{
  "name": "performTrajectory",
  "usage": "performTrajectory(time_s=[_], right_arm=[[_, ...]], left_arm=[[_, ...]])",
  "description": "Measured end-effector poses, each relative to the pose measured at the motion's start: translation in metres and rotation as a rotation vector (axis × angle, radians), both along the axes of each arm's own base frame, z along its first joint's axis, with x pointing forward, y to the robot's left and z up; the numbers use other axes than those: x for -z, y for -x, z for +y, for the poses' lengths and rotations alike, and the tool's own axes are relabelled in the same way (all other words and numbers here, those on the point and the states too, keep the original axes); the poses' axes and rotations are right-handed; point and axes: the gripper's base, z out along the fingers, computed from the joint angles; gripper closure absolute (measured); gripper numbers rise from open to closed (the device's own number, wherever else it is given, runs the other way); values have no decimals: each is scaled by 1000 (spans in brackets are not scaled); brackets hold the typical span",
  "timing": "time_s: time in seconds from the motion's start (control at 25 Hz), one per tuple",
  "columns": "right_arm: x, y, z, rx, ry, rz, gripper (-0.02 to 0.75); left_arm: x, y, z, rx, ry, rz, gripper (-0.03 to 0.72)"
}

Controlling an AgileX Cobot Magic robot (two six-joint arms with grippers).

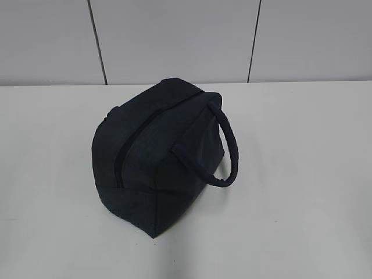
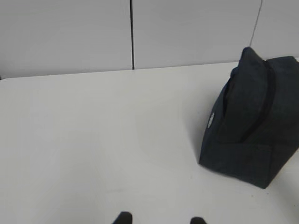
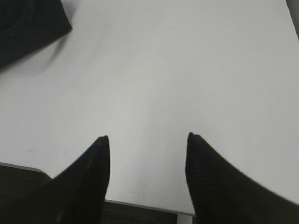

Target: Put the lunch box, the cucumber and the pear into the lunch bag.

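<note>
Here is the lunch bag (image 1: 157,160), dark navy, sitting alone near the middle of the white worktop (image 1: 302,174), somewhat nearer the far edge than the near one. Its zipper (image 1: 131,145) runs along the top as a dark line and looks closed from the exterior view. The padded loop handle (image 1: 228,148) arches off the bag's right side, its lower end down by the worktop. One corner of the bag points toward the near edge.

From the left wrist view, the bag (image 2: 252,135) stands off to the right of that camera, well apart from the left jaws (image 2: 160,219). Only the two dark fingertips (image 2: 122,217) peek in at the bottom of that view; they stand apart with bare worktop between them and nothing in their grasp.

Over on the right wrist view, the right jaws (image 3: 147,177) hover at the near edge of the worktop, the two black fingers (image 3: 86,182) clearly spread with a broad gap and nothing between them. A corner of the bag (image 3: 28,25) shows at the upper left of that view, well apart from the fingers.

Behind the worktop's far edge runs a pale grey panelled wall (image 1: 174,35) with dark vertical seams.
</note>
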Motion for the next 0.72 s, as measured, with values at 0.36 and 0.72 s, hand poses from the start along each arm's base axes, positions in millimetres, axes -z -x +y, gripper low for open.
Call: performTrajectory(time_s=[0.36, 0.72], right_arm=[[0, 0, 0, 10, -1, 0, 325], [0, 0, 0, 10, -1, 0, 325]], left_arm=[[0, 0, -1, -36, 0, 2, 446], [0, 0, -1, -36, 2, 2, 446]])
